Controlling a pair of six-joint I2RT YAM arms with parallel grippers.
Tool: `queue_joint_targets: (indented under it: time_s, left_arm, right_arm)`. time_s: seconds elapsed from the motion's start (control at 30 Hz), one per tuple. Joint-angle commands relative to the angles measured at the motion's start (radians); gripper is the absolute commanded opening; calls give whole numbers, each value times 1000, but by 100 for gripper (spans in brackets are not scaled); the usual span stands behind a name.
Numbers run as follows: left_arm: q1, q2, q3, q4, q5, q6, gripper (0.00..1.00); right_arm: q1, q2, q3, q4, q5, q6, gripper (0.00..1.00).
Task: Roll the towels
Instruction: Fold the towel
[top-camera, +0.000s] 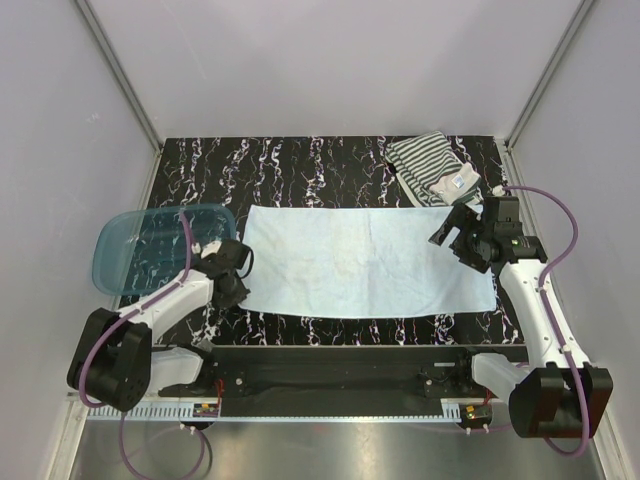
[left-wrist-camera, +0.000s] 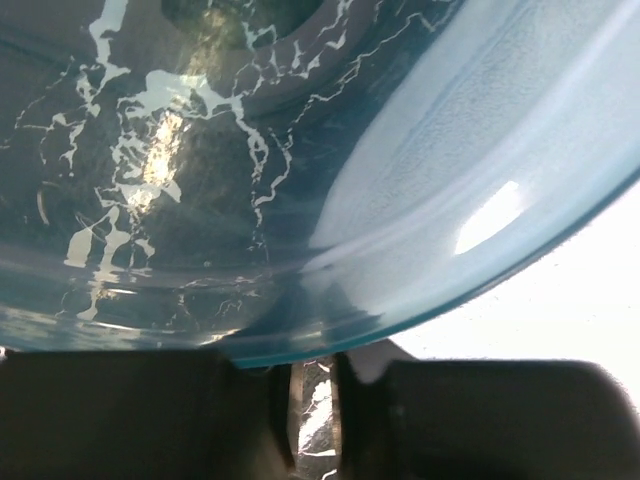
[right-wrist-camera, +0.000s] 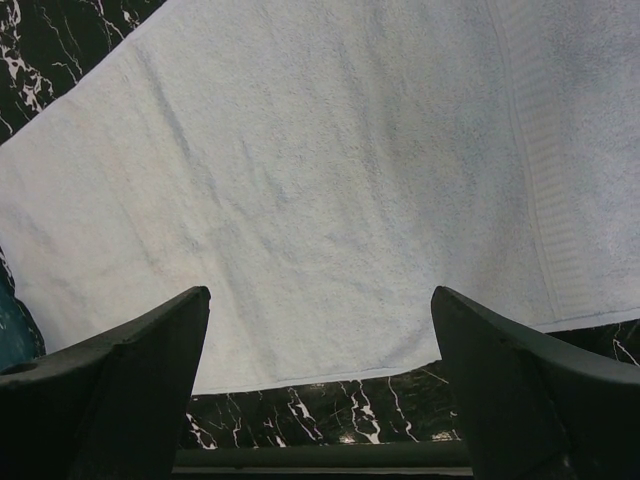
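On the table (top-camera: 300, 165), your light blue towel (top-camera: 365, 262) lies spread flat across the middle. The striped towel (top-camera: 428, 167) sits bunched in the far right corner. Only the top view gives you that striped one; neither wrist camera catches it.

Your left gripper (top-camera: 238, 262) is at the blue towel's left edge, just beside the translucent blue tub (top-camera: 150, 245). The left wrist view shows the tub's wall (left-wrist-camera: 470, 200) filling the picture and blocking nearly everything else. It also shows the gripper (left-wrist-camera: 313, 375) closed to a thin slit, with only marble showing in the gap.

Your right gripper (top-camera: 447, 230) is over the towel's right end. From its wrist, the gripper (right-wrist-camera: 320, 400) stands wide apart and empty above the towel (right-wrist-camera: 300, 200), near its edge.
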Motion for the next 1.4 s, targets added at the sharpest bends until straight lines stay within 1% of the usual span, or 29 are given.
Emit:
queue_joint_targets:
  time_s: [0.0, 0.03, 0.07, 0.1, 0.17, 0.2, 0.27, 0.33, 0.43, 0.5, 0.53, 0.57, 0.6, 0.67, 0.83, 0.87, 1.1, 1.2, 1.23, 1.3, 1.37]
  left_arm:
    - [5, 24, -39, 56, 19, 17, 10]
    - [5, 18, -38, 58, 22, 23, 8]
    - [5, 13, -35, 62, 29, 37, 5]
    - [4, 3, -32, 62, 41, 45, 4]
    - [4, -5, -21, 73, 58, 69, 3]
    - [4, -10, -18, 76, 76, 80, 3]
    - [4, -19, -9, 90, 93, 108, 2]
    - [4, -24, 0, 101, 124, 128, 2]
    - [5, -25, 13, 112, 171, 171, 2]
    - [5, -28, 30, 116, 208, 200, 3]
    - [5, -30, 37, 116, 223, 206, 2]
    - [5, -31, 46, 121, 263, 218, 2]
    - [5, -33, 53, 121, 274, 221, 2]
    - [5, -37, 65, 130, 349, 223, 2]
    - [19, -37, 82, 154, 414, 241, 3]
    - [23, -34, 79, 171, 444, 241, 3]
    - [57, -27, 48, 220, 515, 238, 2]
    - [68, -28, 45, 231, 529, 237, 2]
    - [76, -28, 44, 234, 533, 237, 2]
    - [85, -28, 42, 243, 547, 235, 2]
    - [91, -27, 40, 250, 553, 235, 2]
  right_arm:
    - [4, 7, 38, -20, 46, -4, 100]
    - [4, 10, 32, -21, 70, 14, 100]
    - [2, 15, 29, -33, 90, 30, 100]
    - [4, 25, 26, -43, 109, 42, 100]
    - [-1, 36, 30, -79, 213, 71, 100]
    - [-40, 45, 32, -89, 241, 86, 100]
    - [-113, 53, 20, -87, 226, 90, 100]
    - [-229, 77, -5, -87, 180, 99, 100]
    - [-318, 107, -40, -87, 170, 122, 100]
    - [-363, 110, -74, -57, 169, 131, 99]
    - [-428, 116, -77, -47, 167, 128, 95]
    - [-458, 130, -76, -44, 163, 123, 92]
    - [-492, 163, -71, -44, 157, 125, 90]
    - [-548, 226, -68, -38, 130, 128, 89]
    - [-555, 295, -112, -6, 117, 157, 77]
    - [-555, 308, -118, 2, 115, 168, 73]
    - [-553, 377, -125, 2, 126, 186, 70]
    - [-553, 374, -129, 2, 141, 198, 66]
    - [-546, 377, -129, 2, 146, 198, 58]
    - [-539, 393, -122, 0, 158, 201, 54]
    - [-524, 410, -115, -1, 169, 203, 45]
